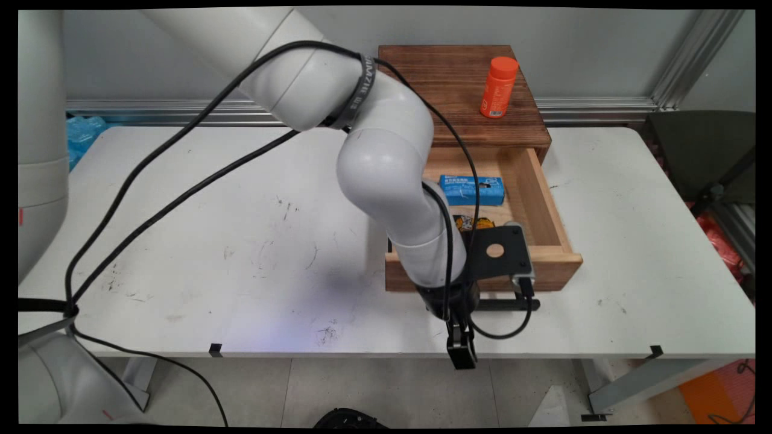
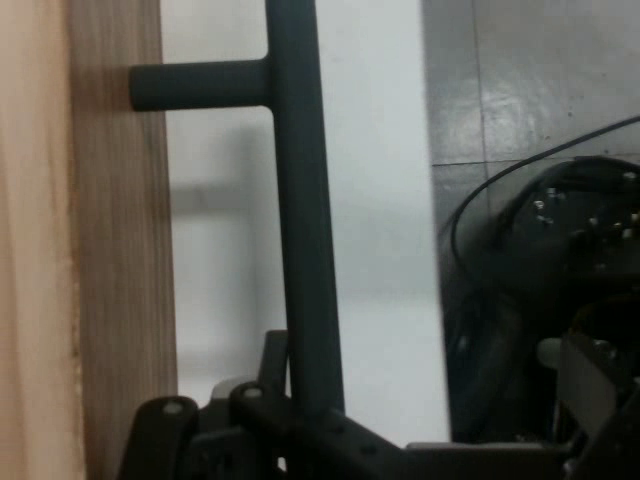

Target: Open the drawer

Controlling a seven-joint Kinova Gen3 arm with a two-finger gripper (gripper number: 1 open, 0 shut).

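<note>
A wooden drawer box [image 1: 464,90] stands at the back of the white table [image 1: 241,241], and its drawer [image 1: 549,211] is pulled out towards the near side. Inside the drawer lie a blue packet [image 1: 471,190] and an orange-and-black item [image 1: 465,223], which the arm partly hides. An orange bottle [image 1: 499,87] stands on top of the box. My gripper [image 1: 461,337] is at the drawer front, open around the dark bar handle [image 1: 506,304]. In the hand view the handle [image 2: 305,230] runs up from between the gripper [image 2: 315,415] linkage, next to the drawer's wooden front [image 2: 120,250].
The table's near edge [image 1: 362,352] lies just below the gripper, with floor beyond it. Black cables [image 1: 181,193] hang from the arm across the left half of the table. A blue bag [image 1: 84,132] sits at the back left, and a dark chair [image 1: 705,150] at the right.
</note>
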